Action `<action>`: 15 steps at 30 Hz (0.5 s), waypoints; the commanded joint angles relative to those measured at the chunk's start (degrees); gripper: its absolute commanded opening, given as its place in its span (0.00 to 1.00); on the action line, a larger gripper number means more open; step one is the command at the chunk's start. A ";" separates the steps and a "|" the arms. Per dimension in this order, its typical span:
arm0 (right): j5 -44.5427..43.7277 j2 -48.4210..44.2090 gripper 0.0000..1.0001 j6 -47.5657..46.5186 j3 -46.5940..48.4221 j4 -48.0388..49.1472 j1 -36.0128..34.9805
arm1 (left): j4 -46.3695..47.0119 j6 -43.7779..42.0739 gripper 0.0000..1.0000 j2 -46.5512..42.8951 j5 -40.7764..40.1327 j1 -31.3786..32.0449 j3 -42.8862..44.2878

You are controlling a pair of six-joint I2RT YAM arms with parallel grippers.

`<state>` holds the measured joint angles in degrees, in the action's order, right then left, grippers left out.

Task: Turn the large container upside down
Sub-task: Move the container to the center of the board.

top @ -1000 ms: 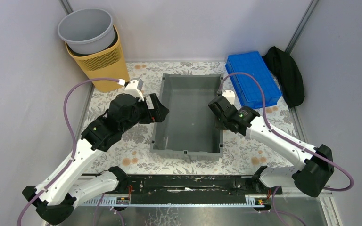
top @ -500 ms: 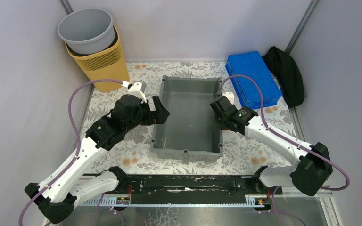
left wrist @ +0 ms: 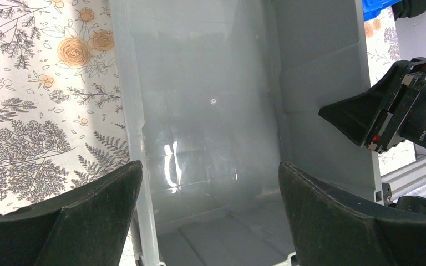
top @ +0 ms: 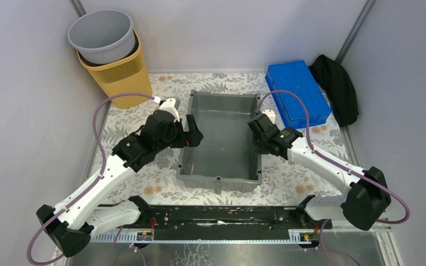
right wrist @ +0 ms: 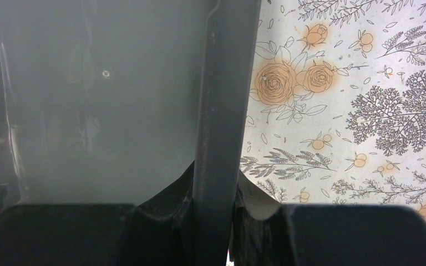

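Note:
The large container (top: 222, 149) is a dark-grey crate standing open side up in the middle of the floral table. My left gripper (top: 193, 132) is open at its left rim. In the left wrist view (left wrist: 208, 183) one finger is outside over the cloth, the other over the inside, and the rim (left wrist: 136, 138) lies just inside the outer finger. My right gripper (top: 257, 138) is shut on the container's right rim (right wrist: 227, 83), which runs up between its fingers (right wrist: 169, 194). The container's inside (right wrist: 105, 100) is bare.
A blue ribbed tray (top: 298, 92) lies at the back right beside a black cloth (top: 338, 88). A round grey bucket (top: 101, 36) sits in a yellow basket (top: 123, 75) at the back left. Grey walls close in both sides.
My left gripper has come down a little at the container's left rim. My right gripper has stayed clamped on the right rim. The container has shifted slightly.

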<state>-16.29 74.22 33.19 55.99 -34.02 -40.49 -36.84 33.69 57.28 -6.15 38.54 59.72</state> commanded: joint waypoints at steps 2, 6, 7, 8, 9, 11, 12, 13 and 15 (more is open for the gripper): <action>-0.90 -0.20 0.00 -1.55 2.06 6.66 0.06 | 3.59 -1.18 1.00 -1.02 0.42 -0.18 -0.26; -0.52 0.60 0.00 -1.68 2.56 6.74 0.06 | 4.00 -1.16 1.00 -1.49 0.51 -0.25 -0.89; -0.35 0.77 0.00 -1.69 2.67 6.91 0.06 | 4.09 -1.17 1.00 -1.42 0.53 -0.28 -1.07; -0.24 1.02 0.00 -1.73 2.78 7.02 0.07 | 4.20 -1.23 1.00 -1.38 0.53 -0.23 -1.14; -0.15 1.21 0.00 -1.77 2.87 7.08 0.11 | 4.35 -1.26 1.00 -1.30 0.56 -0.27 -1.19; 0.04 1.53 0.00 -1.71 3.00 7.25 0.06 | 4.61 -1.33 1.00 -1.12 0.63 -0.23 -1.28; 0.16 1.62 0.00 -1.72 2.99 7.36 0.06 | 4.73 -1.35 1.00 -1.04 0.69 -0.22 -1.33; 0.20 1.70 0.00 -1.72 2.93 7.45 0.12 | 4.90 -1.35 1.00 -0.94 0.70 -0.27 -1.43; 0.22 1.72 0.00 -1.88 2.68 7.56 0.06 | 5.19 -1.16 1.00 -0.88 0.37 -0.28 -1.58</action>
<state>-15.27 75.75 32.84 56.18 -32.80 -40.45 -35.46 33.67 56.55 -5.96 38.54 58.87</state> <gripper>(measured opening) 0.252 0.998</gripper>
